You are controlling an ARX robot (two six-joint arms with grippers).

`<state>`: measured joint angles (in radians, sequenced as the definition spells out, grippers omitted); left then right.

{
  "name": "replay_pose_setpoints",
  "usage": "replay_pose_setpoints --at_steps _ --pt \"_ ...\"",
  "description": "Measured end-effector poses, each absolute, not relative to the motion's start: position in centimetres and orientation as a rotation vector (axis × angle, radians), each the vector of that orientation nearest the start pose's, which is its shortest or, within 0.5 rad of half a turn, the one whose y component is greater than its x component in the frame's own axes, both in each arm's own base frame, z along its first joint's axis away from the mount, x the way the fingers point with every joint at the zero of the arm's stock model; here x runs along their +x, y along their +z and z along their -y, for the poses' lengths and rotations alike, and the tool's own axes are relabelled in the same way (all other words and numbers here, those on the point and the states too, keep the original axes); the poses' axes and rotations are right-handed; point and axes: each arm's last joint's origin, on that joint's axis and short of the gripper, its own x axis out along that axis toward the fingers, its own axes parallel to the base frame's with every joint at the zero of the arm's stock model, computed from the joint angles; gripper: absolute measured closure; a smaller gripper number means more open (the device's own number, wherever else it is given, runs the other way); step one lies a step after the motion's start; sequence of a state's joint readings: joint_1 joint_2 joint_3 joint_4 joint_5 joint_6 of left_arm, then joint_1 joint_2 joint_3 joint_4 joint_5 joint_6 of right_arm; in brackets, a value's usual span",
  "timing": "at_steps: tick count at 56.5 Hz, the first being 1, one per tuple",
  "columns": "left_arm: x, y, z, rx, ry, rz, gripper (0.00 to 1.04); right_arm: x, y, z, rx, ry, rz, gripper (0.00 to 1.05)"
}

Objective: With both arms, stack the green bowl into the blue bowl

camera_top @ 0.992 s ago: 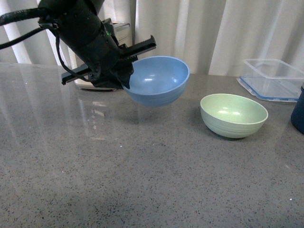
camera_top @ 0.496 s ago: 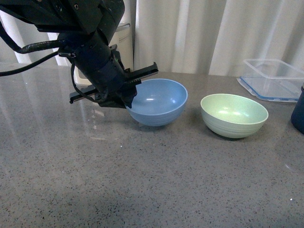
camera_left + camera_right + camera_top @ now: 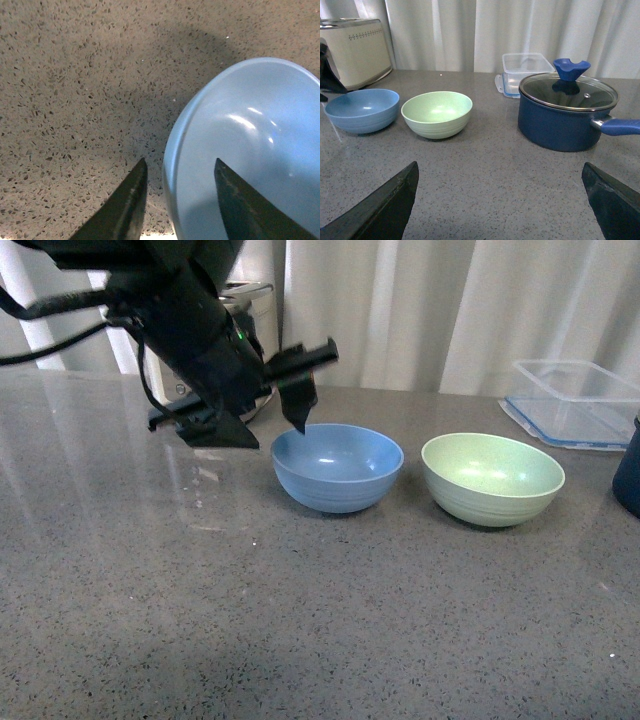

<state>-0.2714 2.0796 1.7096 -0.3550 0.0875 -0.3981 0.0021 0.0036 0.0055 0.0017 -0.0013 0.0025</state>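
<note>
The blue bowl (image 3: 337,468) stands upright on the grey table, and the green bowl (image 3: 492,478) stands close to its right, apart from it. My left gripper (image 3: 270,432) hangs open just above the blue bowl's left rim. In the left wrist view the blue bowl (image 3: 250,150) has its rim under the left gripper (image 3: 180,160), one finger outside, one over the inside. The right gripper (image 3: 500,166) is open over bare table, well short of the green bowl (image 3: 437,114) and blue bowl (image 3: 362,110). It is out of the front view.
A navy pot with a glass lid (image 3: 565,115) stands right of the green bowl, its edge showing as the pot (image 3: 628,480). Behind it is a clear plastic container (image 3: 575,405). A cream toaster (image 3: 352,50) stands at the back left by the curtains.
The left gripper carried the blue bowl down from the air onto the table, let go of it, opened and rose slightly. The green bowl has stayed put.
</note>
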Motion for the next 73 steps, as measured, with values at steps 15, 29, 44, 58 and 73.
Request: replay_pose_setpoints --at_steps 15,29,44,58,73 --pt "37.1 33.3 6.1 -0.119 -0.029 -0.043 0.40 9.8 16.5 0.0 0.002 0.003 0.004 0.10" --pt "28.4 24.9 2.9 -0.017 -0.007 -0.025 0.94 9.8 16.5 0.0 0.002 0.003 0.004 0.10" --pt "23.4 22.6 1.6 -0.009 -0.004 0.015 1.01 9.8 16.5 0.0 0.002 0.004 0.004 0.10" --pt "19.6 19.8 0.2 -0.008 -0.006 -0.011 1.01 9.8 16.5 0.0 0.002 0.003 0.004 0.10" --pt "16.8 18.4 0.0 -0.007 0.001 -0.008 1.01 9.8 16.5 0.0 0.002 0.003 0.004 0.10"
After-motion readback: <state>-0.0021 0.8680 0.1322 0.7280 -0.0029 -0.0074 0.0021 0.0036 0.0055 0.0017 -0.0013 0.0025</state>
